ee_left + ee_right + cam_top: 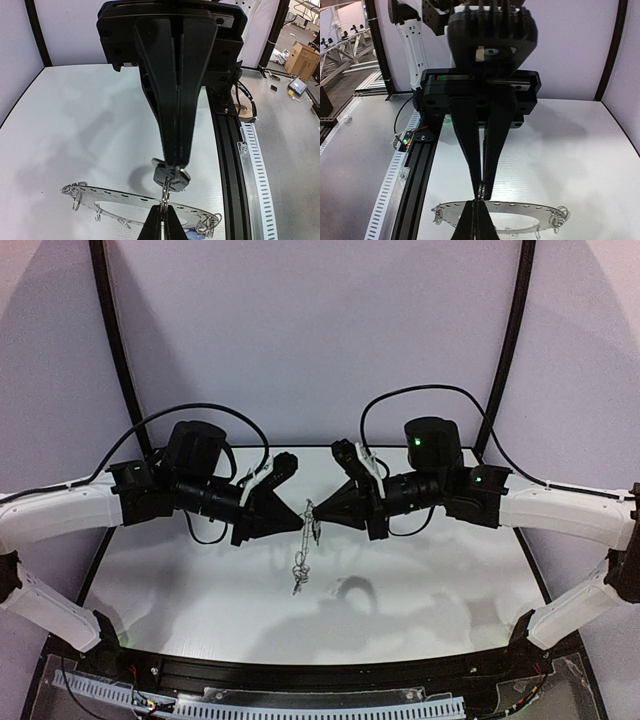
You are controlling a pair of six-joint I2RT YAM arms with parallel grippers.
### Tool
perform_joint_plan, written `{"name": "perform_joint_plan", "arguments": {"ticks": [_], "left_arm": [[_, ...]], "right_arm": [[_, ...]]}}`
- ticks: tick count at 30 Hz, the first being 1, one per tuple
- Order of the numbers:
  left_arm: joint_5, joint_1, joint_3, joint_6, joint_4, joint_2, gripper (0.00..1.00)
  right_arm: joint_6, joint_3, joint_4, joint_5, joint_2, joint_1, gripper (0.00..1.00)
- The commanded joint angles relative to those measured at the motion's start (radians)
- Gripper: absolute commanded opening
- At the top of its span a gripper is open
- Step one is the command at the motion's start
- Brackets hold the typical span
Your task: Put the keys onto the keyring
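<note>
My two grippers meet tip to tip above the table's middle. The right gripper [173,164] [316,510] is shut on a dark-headed key [170,178]. The left gripper [163,209] [300,517] is shut on a thin wire loop [165,194] that reaches up to the key's head. The grey keyring disc [112,195] [530,204] hangs just beyond the loop, with more wire loops [210,223] round its rim, and is seen edge-on from above [300,570]. A patch of blue [192,233] shows under the disc. In the right wrist view the key is hidden between my fingers [470,222].
The white table [200,580] carries the disc's shadow [355,592]. A black rail [227,165] and a perforated cable tray [255,170] run along the near edge. Black frame posts [115,350] rise at the back left and right. Cables loop over both wrists.
</note>
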Motion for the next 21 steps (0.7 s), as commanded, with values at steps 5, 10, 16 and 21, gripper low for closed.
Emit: {"name": "perform_joint_plan", "arguments": {"ticks": [5,10,16,21], "left_arm": [[-0.003,-0.003,0.012,0.000,0.000,-0.018,0.01],[-0.008,-0.004,0.010,0.003,-0.007,-0.019,0.01],[-0.012,-0.004,0.007,-0.002,-0.008,-0.023,0.01],[-0.028,-0.004,0.007,-0.012,-0.011,-0.028,0.01]], "right_arm": [[0.025,0.035,0.009,0.087,0.000,0.017,0.00],[0.034,0.045,0.031,0.090,0.008,0.017,0.00],[0.040,0.061,0.019,0.070,0.024,0.020,0.00],[0.027,0.074,-0.020,0.067,0.022,0.032,0.00]]}}
